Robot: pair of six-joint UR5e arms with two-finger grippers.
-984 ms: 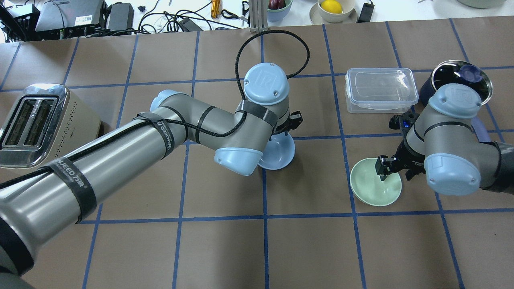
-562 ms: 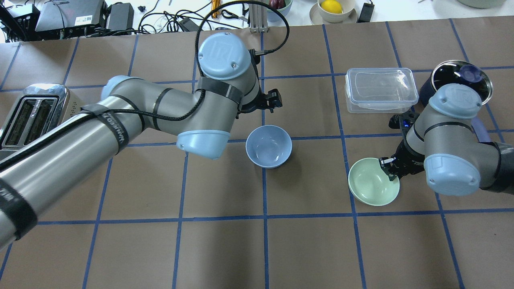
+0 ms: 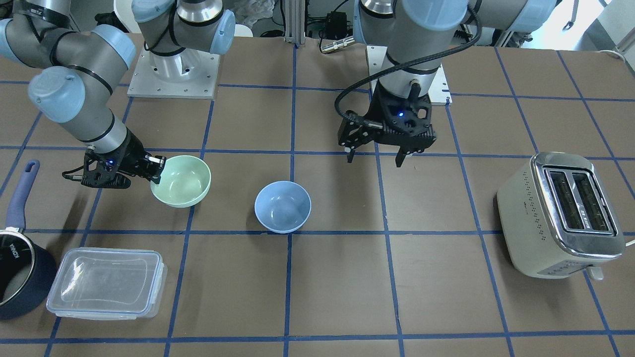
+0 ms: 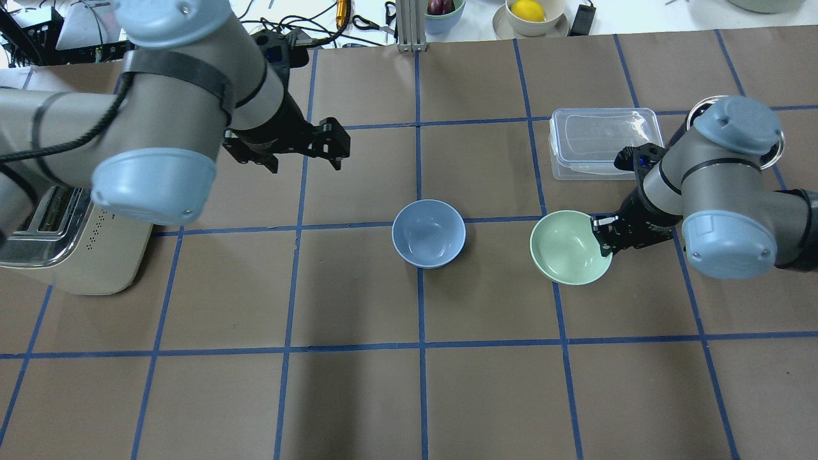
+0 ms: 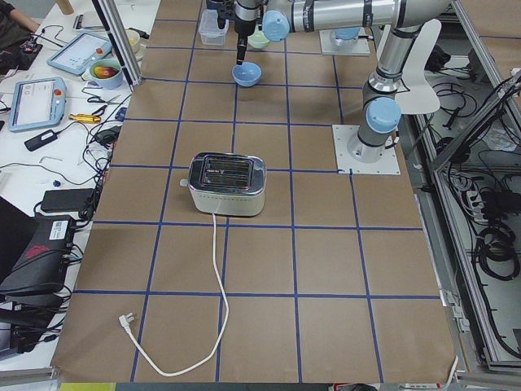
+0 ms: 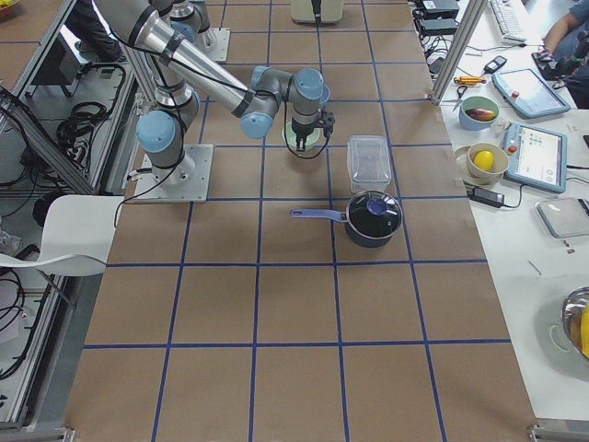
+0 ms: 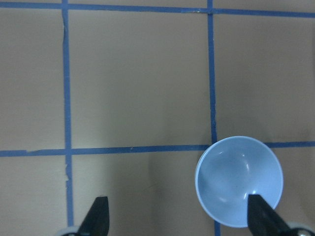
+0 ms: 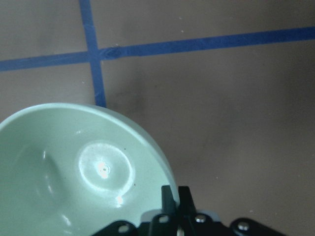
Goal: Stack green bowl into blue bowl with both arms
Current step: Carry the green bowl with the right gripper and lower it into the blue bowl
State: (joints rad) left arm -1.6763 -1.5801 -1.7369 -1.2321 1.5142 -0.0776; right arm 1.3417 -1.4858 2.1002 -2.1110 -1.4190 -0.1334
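Brown bench (image 4: 358, 383) carried the blue bowl (image 4: 428, 233); right claw (image 4: 605, 234) clamped the green bowl (image 4: 565, 249) at its rim, left claw (image 4: 307, 165) hung released.

**Change over the last second.** The left pincer (image 4: 307, 166) — earlier directly above the blue bowl (image 4: 428, 233) — has drawn back toward the robot's left and the far side of the desk (image 4: 358, 396), jaws spread, leaving that bowl fully uncovered. The right pincer (image 4: 604, 248), clamped on the rim of the green bowl (image 4: 565, 249), has carried it nearer the blue bowl — the two remain apart.
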